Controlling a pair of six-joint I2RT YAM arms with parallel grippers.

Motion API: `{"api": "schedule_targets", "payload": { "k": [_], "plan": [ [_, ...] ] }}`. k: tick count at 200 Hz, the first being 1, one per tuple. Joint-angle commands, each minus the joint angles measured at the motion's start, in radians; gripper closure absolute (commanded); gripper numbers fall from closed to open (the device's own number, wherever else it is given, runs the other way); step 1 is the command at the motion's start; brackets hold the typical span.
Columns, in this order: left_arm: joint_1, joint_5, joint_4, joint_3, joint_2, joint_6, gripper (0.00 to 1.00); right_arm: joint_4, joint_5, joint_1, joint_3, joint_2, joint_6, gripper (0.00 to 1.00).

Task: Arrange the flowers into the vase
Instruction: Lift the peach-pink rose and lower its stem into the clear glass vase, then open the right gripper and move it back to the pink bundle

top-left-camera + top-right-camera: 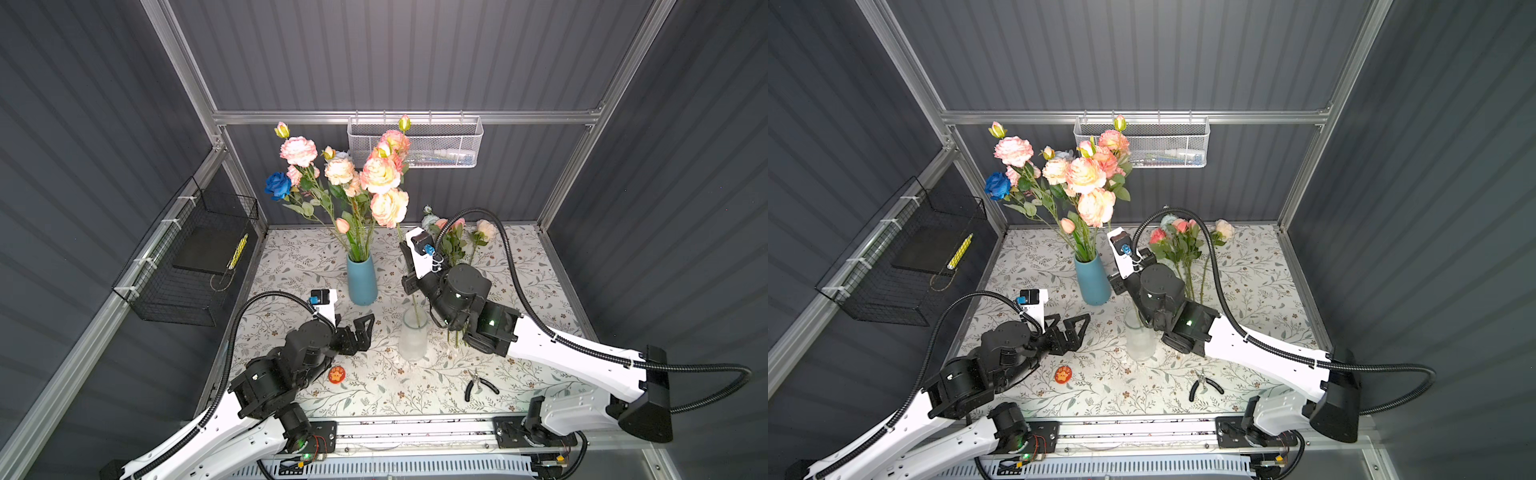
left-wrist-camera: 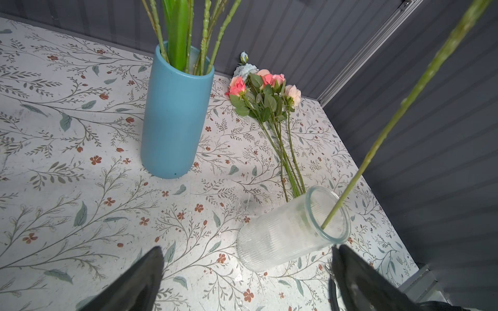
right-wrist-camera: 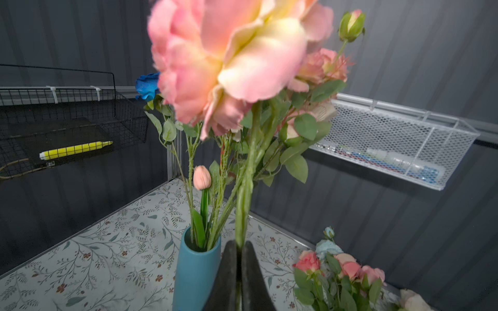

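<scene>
Centrally, in both top views, a clear ribbed glass vase (image 1: 412, 338) is found standing upright on the floral-patterned table (image 1: 291, 257), and a single green stem (image 2: 404, 102) is seen entering its mouth. That stem is clamped between the closed jaws of the right gripper (image 3: 239, 246), just above the glass vase in the frame, and is topped by a large pink-and-peach bloom (image 1: 388, 207). A blue vase (image 1: 361, 282) is placed above centre, filled with tall flowers (image 1: 345, 170) in pink, peach and cream, with one deep blue rose (image 1: 278, 185) at their left edge. The left gripper (image 1: 369, 332) is spread to its full width with nothing in it, left of the glass vase and apart from it, below the blue vase. A loose bunch (image 1: 453, 241) of pink and pale roses is laid flat on the table toward the upper right, with its stem ends pointed at the glass vase. Also listed: pliers (image 1: 478, 384) at lower right, an orange disc (image 1: 336, 375) at lower centre-left, a white mesh basket (image 1: 415, 143) on the back wall, and a black wire basket (image 1: 187, 266) on the left wall.
</scene>
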Motion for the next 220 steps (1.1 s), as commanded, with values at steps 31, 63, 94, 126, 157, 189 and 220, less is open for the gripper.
{"api": "schedule_targets", "payload": {
  "k": [31,63,94,126,157,189,220],
  "plan": [
    [-0.008,-0.015,-0.004,-0.004,0.009,-0.005,0.0,0.013,-0.005,0.004,-0.13,-0.069,0.167,0.81],
    [-0.007,-0.017,-0.011,-0.008,0.003,-0.012,0.0,-0.035,-0.028,0.013,-0.178,-0.145,0.219,0.6],
    [-0.007,-0.024,0.001,-0.017,-0.005,-0.016,0.0,-0.071,-0.009,0.015,-0.273,-0.279,0.294,0.47],
    [-0.007,-0.032,0.0,-0.012,0.005,-0.009,0.0,-0.209,0.053,-0.029,-0.355,-0.374,0.409,0.42],
    [-0.007,-0.044,-0.015,0.012,0.009,0.004,0.0,-0.344,-0.084,-0.247,-0.442,-0.41,0.626,0.42],
    [-0.008,-0.048,-0.014,0.0,-0.004,-0.003,0.0,-0.422,-0.242,-0.469,-0.459,-0.295,0.739,0.43],
    [-0.008,-0.038,-0.014,-0.009,0.002,-0.01,0.0,-0.428,-0.364,-0.609,-0.389,-0.067,0.734,0.44]
  ]
}}
